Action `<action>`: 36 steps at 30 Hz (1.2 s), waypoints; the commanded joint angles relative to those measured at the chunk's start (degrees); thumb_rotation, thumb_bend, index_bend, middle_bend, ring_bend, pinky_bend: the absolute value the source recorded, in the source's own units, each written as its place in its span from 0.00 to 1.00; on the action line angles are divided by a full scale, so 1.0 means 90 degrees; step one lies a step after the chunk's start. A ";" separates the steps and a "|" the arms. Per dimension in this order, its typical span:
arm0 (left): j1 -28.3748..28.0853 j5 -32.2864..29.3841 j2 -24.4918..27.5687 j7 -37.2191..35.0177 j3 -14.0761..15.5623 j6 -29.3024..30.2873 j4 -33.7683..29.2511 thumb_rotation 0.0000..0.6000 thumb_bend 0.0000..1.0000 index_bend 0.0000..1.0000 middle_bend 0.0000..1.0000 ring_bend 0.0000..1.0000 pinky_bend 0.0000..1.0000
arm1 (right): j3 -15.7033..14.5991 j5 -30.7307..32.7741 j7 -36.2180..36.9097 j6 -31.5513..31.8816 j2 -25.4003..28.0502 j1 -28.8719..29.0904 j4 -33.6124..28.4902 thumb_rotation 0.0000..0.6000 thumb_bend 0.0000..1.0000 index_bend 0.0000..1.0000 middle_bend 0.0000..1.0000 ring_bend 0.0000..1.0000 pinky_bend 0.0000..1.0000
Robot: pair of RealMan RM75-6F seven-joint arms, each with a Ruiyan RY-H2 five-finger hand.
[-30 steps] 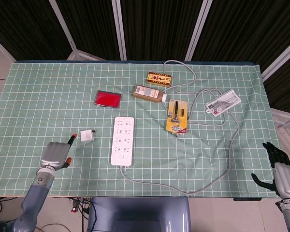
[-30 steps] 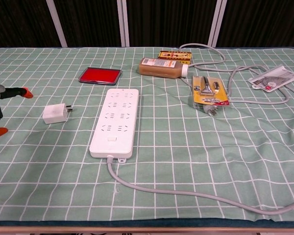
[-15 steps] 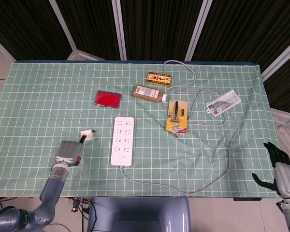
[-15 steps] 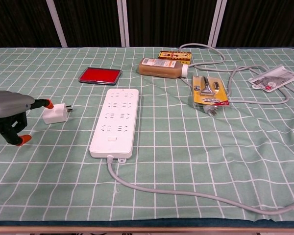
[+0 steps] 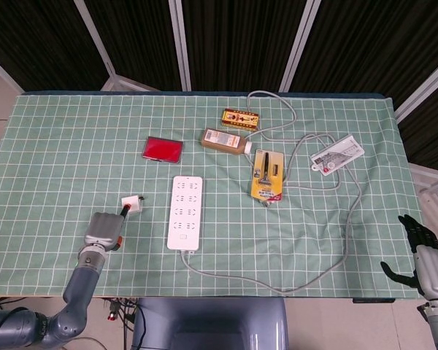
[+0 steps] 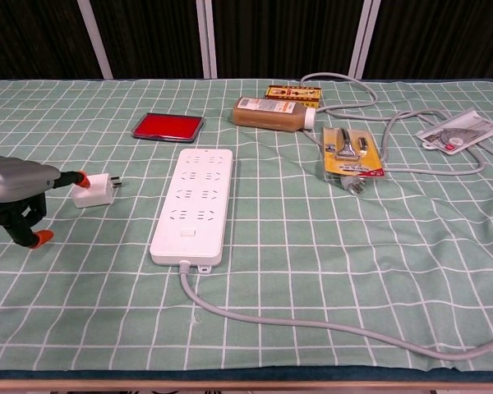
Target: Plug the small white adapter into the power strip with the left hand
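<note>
Because the small white adapter lies on the tabletop just left of the power strip, the left hand reaches in open, one fingertip touching it.

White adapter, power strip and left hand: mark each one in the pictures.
white adapter (image 6: 94,191), chest view, on its front face.
power strip (image 6: 194,204), chest view, on the middle of its socket face.
left hand (image 6: 15,185), chest view, on the grey back of the hand.
</note>
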 commanded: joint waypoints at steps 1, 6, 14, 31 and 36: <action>-0.0021 -0.0024 -0.0014 -0.0007 0.0036 0.0006 0.0014 1.00 0.39 0.01 0.82 0.78 0.81 | 0.0002 -0.0002 -0.0002 0.0003 0.0001 0.0000 -0.0001 1.00 0.34 0.00 0.00 0.00 0.00; -0.0067 -0.0050 -0.0029 -0.0048 0.0119 0.0014 0.0006 1.00 0.40 0.02 0.82 0.78 0.81 | -0.0005 -0.0014 -0.0013 0.0007 0.0007 -0.0003 -0.0008 1.00 0.34 0.00 0.00 0.00 0.00; -0.0072 0.0010 0.0002 -0.0138 0.0316 0.0106 -0.0143 1.00 0.40 0.04 0.82 0.78 0.81 | -0.0007 -0.0031 -0.0021 0.0027 -0.0001 -0.0011 -0.0004 1.00 0.34 0.00 0.00 0.00 0.00; -0.0111 0.0192 -0.0044 -0.0280 0.0535 0.0235 -0.0409 1.00 0.40 0.05 0.82 0.78 0.81 | -0.0007 -0.0049 -0.0022 0.0050 -0.0004 -0.0021 -0.0009 1.00 0.34 0.00 0.00 0.00 0.00; -0.0182 0.0173 -0.0150 -0.0263 0.0504 0.0247 -0.0395 1.00 0.40 0.05 0.82 0.78 0.81 | -0.0007 -0.0051 -0.0018 0.0046 -0.0006 -0.0019 -0.0006 1.00 0.34 0.00 0.00 0.00 0.00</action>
